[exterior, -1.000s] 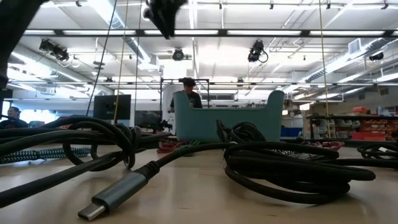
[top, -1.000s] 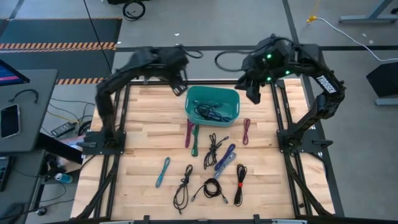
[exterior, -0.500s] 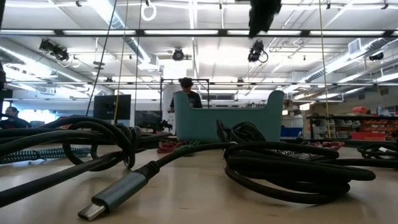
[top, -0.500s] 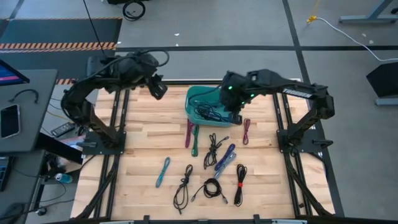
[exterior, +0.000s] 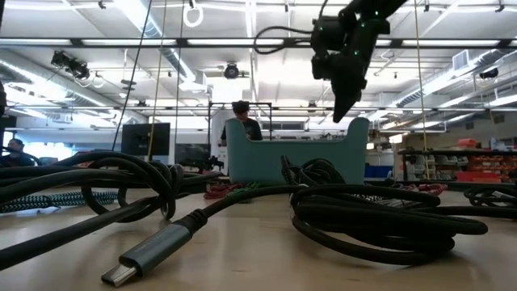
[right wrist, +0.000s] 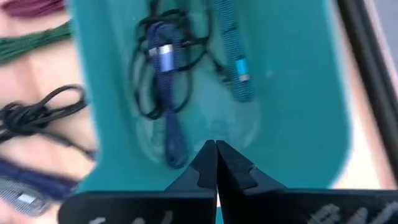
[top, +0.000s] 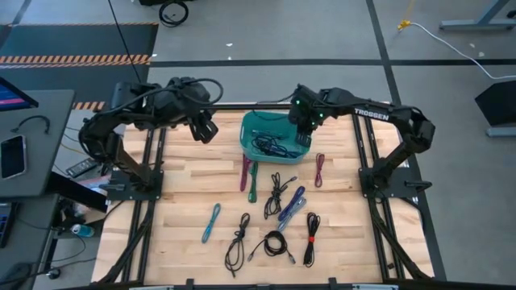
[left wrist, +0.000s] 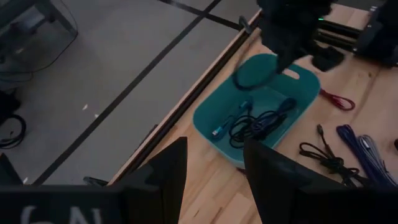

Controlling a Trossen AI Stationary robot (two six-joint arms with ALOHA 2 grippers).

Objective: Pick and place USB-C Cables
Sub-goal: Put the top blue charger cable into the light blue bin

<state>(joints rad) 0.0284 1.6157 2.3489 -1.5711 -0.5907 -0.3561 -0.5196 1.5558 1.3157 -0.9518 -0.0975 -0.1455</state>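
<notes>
Two arms hang over the desk (top: 185,197) in the high view. Our right pincer (top: 303,137) sits above the teal bin (top: 250,141), fingers pressed together with nothing between them. Our left pincer (top: 205,129) waits off the bin's left side, over bare wood. A few cables (top: 272,145) lie tangled inside the bin; we judge these are already placed. The rest are spread on the wood in front of it: a purple and a green one (top: 249,176) just before the bin, a magenta one (top: 319,170) to the right, then black bundles (top: 276,244) and a blue one (top: 211,221) nearer the front edge, most lying apart from their neighbours, which should make single picks easier.

In the low view, the right pincer (exterior: 340,101) points down just above the bin's rim (exterior: 292,153), shut and empty. Thick black cable loops (exterior: 380,214) and a plug (exterior: 153,252) fill the foreground. A person stands far behind the bin.

From the left wrist, our own fingers (left wrist: 163,174) stand partly apart, holding nothing. The bin (left wrist: 208,121) lies ahead with the right arm above it.

From the right wrist, the fingertips (right wrist: 205,163) meet over the bin floor (right wrist: 292,93), near a black-and-blue tangle (right wrist: 165,93) and a blue cable (right wrist: 235,56). We judge a drop is done and the next pick comes next.
</notes>
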